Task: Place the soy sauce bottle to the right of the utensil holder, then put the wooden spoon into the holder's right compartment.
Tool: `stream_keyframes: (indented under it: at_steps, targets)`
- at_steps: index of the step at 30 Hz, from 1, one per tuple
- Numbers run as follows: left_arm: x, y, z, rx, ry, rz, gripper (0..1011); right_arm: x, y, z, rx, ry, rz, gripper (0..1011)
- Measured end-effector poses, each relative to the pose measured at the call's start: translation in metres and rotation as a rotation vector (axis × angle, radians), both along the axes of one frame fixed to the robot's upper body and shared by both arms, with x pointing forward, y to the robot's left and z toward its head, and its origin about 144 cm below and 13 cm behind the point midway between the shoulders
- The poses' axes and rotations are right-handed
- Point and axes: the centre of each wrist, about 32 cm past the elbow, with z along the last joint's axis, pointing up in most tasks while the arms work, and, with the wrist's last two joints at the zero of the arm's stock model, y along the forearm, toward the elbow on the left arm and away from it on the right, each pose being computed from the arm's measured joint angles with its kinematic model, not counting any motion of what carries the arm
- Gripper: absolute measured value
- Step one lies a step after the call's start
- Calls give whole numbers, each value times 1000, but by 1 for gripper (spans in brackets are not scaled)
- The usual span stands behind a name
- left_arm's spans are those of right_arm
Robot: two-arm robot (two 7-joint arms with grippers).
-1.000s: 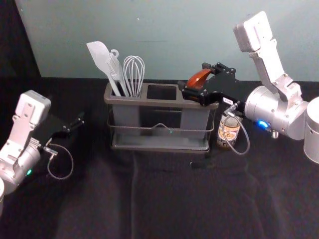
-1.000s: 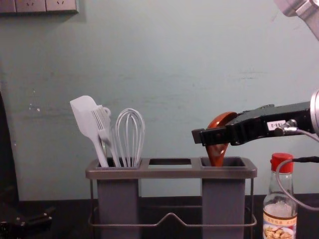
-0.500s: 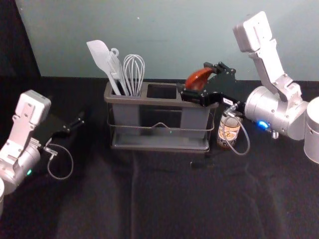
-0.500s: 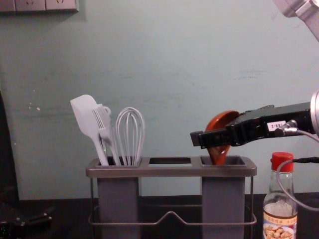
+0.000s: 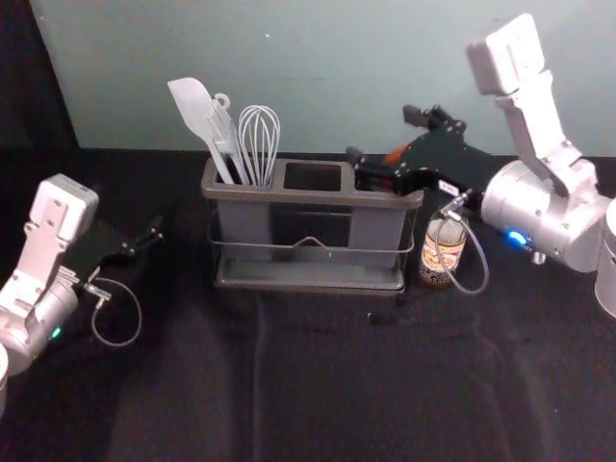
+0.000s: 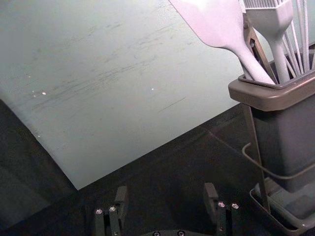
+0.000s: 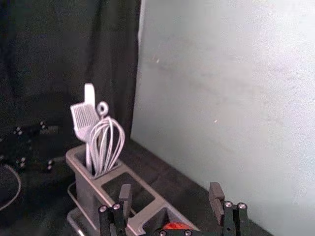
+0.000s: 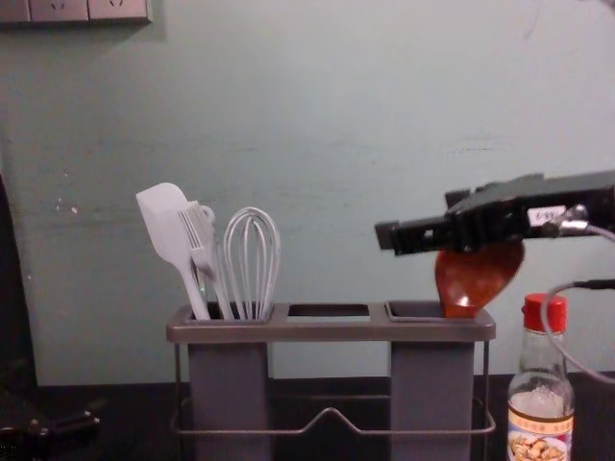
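Observation:
The right gripper is open above the holder's right end; in the right wrist view the same gripper has its fingers apart. The wooden spoon leans toward the right in the right compartment of the utensil holder, bowl up, just under that gripper. Its red-brown bowl shows low between the fingers in the right wrist view. The soy sauce bottle, red-capped, stands upright to the holder's right. Parked at the left is the left gripper; its wrist view shows this gripper open.
A white spatula, a brush and a whisk stand in the holder's left compartment. A grey-green wall rises behind the holder. The right gripper's cable hangs in front of the bottle.
The right gripper has opened, let go of the spoon and shifted slightly right and up. The spoon has tipped to the right, its bowl turned. The left arm has stayed still.

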Motion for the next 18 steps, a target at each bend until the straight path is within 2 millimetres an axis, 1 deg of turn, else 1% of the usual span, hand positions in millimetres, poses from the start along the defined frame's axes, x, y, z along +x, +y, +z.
stream_keyframes:
  at_steps: [4, 10, 11, 15, 18]
  targets:
    - [0, 0, 0, 0, 0, 0, 1005, -11, -3, 2, 26, -48, -25, 1003]
    - [0, 0, 0, 0, 0, 0, 1005, -35, -11, 0, 61, -113, -68, 1003]
    - [0, 0, 0, 0, 0, 0, 1005, -42, -13, -2, 66, -127, -82, 1003]
    - [0, 0, 0, 0, 0, 0, 1005, -60, -17, -9, 72, -157, -117, 1003]
    - [0, 0, 0, 0, 0, 0, 1005, -81, -19, -22, 70, -198, -166, 1003]
